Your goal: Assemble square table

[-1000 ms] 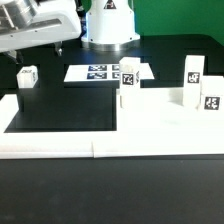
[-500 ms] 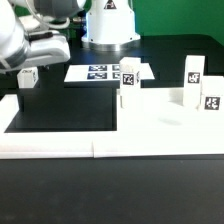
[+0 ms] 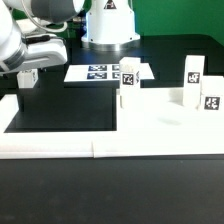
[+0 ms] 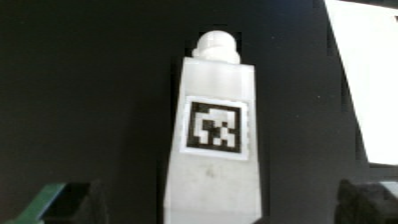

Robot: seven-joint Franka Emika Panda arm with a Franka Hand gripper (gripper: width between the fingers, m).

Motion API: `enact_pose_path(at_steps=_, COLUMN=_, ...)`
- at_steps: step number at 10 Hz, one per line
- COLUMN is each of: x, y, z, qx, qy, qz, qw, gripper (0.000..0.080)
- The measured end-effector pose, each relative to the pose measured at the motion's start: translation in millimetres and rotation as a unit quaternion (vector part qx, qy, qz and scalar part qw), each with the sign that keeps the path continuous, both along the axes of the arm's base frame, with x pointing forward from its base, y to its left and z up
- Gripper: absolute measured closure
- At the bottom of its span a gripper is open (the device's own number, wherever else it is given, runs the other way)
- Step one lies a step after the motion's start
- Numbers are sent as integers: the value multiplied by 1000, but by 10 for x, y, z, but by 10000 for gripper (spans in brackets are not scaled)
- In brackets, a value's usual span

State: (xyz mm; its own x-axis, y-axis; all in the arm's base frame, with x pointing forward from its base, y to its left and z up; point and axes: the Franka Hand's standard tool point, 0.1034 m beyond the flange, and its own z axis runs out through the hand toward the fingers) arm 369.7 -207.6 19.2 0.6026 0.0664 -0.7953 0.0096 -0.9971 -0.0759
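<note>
Black surface [image 3: 110, 190] carried everything. Largest item was the square tabletop plate [image 3: 165, 125], white, lying flat toward the exterior view's right, inside the long white border rails [image 3: 60, 145] that ran along the near side. Robot arm [image 3: 25, 45] reached in from the exterior view's upper left, its wrist low over the surface. The marker board [image 3: 100, 72] lay flat behind the plate, near the robot's base. Three tagged legs stood upright at the plate: one [image 3: 127, 72] at its back left corner, two more [image 3: 193, 68] [image 3: 211, 100] at the right side. Fourth leg [image 4: 215, 140] lay on its side on the black surface at the exterior view's left, well apart from the plate, directly under the wrist. In the wrist view its long axis ran along the picture's height, rounded peg end pointing away from the hand, tag face up. Hand [image 4: 217, 205] stood wide, holding nothing, one fingertip [image 4: 57, 203] either side of the leg's plain end, clear gaps to both.
</note>
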Motion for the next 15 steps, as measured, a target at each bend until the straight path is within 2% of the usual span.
enact_pose_path(at_steps=1, x=-48, y=-1, z=-55, qx=1, qy=7, qz=1, qw=1000, gripper=151)
enact_pose_path(at_steps=4, x=-31, y=1, z=-53, qx=2, qy=5, qz=3, qw=1000, gripper=151)
enact_pose_path(at_steps=5, x=-32, y=1, z=-54, qx=2, qy=6, qz=3, qw=1000, gripper=281)
enact_pose_path(at_steps=6, x=-32, y=1, z=-55, qx=2, qy=6, qz=3, qw=1000, gripper=281)
enact_pose_path(at_steps=7, x=-33, y=1, z=-55, qx=2, qy=6, qz=3, qw=1000, gripper=419)
enact_pose_path(at_steps=8, x=-34, y=0, z=-54, qx=1, qy=6, qz=3, qw=1000, gripper=509)
enact_pose_path(at_steps=15, x=-15, y=-1, z=-43, qx=3, qy=4, qz=4, qw=1000, gripper=509)
